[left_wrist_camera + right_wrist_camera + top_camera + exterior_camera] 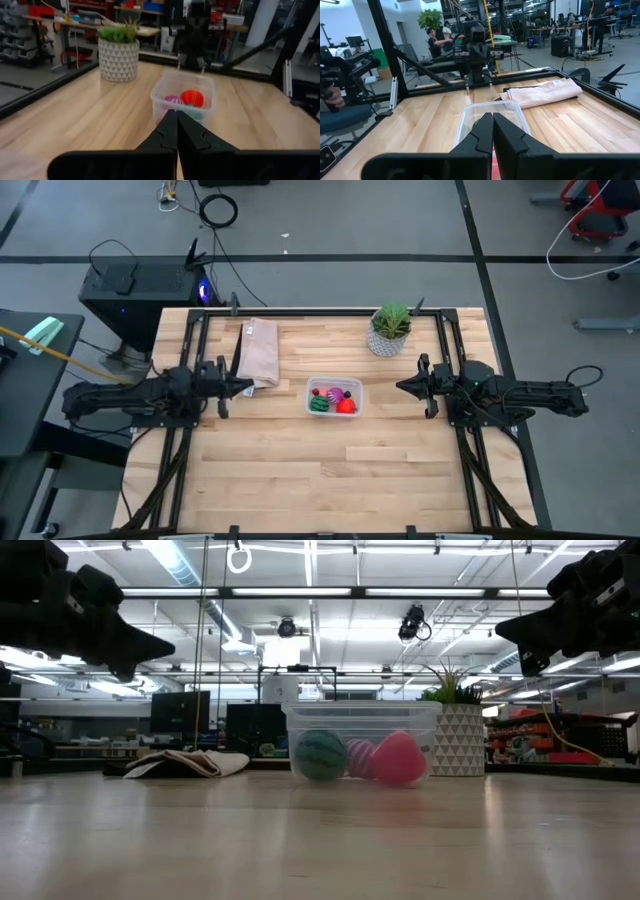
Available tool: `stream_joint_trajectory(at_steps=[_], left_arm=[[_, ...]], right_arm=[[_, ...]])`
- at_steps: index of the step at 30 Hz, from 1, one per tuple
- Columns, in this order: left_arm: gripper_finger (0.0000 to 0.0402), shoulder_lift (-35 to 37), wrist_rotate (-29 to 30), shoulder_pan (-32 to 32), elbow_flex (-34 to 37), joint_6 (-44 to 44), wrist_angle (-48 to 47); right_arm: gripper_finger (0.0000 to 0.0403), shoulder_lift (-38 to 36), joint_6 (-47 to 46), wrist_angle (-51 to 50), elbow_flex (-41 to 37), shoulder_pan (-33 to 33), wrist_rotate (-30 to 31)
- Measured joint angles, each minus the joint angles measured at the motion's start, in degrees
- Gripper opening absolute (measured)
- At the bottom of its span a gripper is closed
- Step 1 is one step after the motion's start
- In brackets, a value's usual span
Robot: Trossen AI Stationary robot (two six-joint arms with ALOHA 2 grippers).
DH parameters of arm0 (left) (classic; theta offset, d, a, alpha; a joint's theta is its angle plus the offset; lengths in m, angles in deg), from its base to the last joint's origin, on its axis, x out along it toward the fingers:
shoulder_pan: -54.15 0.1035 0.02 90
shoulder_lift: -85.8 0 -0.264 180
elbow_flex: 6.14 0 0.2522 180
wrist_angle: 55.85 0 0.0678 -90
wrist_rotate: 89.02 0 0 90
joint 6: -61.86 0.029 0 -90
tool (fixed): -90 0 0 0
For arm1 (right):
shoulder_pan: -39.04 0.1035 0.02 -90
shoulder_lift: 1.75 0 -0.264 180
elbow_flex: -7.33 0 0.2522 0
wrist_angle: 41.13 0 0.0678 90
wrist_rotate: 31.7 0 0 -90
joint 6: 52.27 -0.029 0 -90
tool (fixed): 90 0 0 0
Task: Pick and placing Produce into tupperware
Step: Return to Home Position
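**Both arms pulled back, produce sitting in the tub**

On the pale wooden table (320, 470), the shallow clear plastic tub (309, 394) with rounded corners sits at the centre of the high view, between the two arms. Inside it lie the green striped ball (319, 406) at the lower left, the red lumpy piece (347, 406) at the lower right, and the purple-pink ball (336, 393) above them. In the low view the three pieces rest side by side on the tub's floor, green at the left and red at the right.

The left gripper (250, 388) is at the left centre of the high view, pointing towards the tub and apart from it. Its two dark fingers are pressed together with nothing between them, as the left wrist view shows. The right gripper (400, 387) mirrors it at the right centre, also apart from the tub, its fingers likewise clenched on nothing. In the low view both arms hang in the upper corners, well above the tabletop.

A folded pinkish-beige cloth lies at the upper left of the tub, just beside the left gripper's tip. A leafy green potted plant (389, 330) in a white patterned pot stands at the upper right.
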State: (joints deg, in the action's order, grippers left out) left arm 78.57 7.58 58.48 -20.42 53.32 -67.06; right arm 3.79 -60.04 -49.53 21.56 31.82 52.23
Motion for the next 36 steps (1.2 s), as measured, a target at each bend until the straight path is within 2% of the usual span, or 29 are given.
stream_joint_trajectory(at_steps=[7,15,26,36], left_arm=[[0.0003,-0.5,-5.2,0.0,0.0,1.7,-0.9],[0.0016,-0.7,-5.0,0.0,0.1,6.6,-0.3],[0.0011,-0.7,-5.0,0.0,0.1,6.2,0.0],[0.0029,-0.7,-5.0,0.0,0.1,4.7,0.1]], right_arm=[[0.0017,0.0,0.0,0.0,0.0,0.0,0.0],[0.0017,0.0,0.0,0.0,0.0,0.0,0.0],[0.0017,0.0,0.0,0.0,0.0,0.0,0.0],[0.0017,0.0,0.0,0.0,0.0,0.0,0.0]])
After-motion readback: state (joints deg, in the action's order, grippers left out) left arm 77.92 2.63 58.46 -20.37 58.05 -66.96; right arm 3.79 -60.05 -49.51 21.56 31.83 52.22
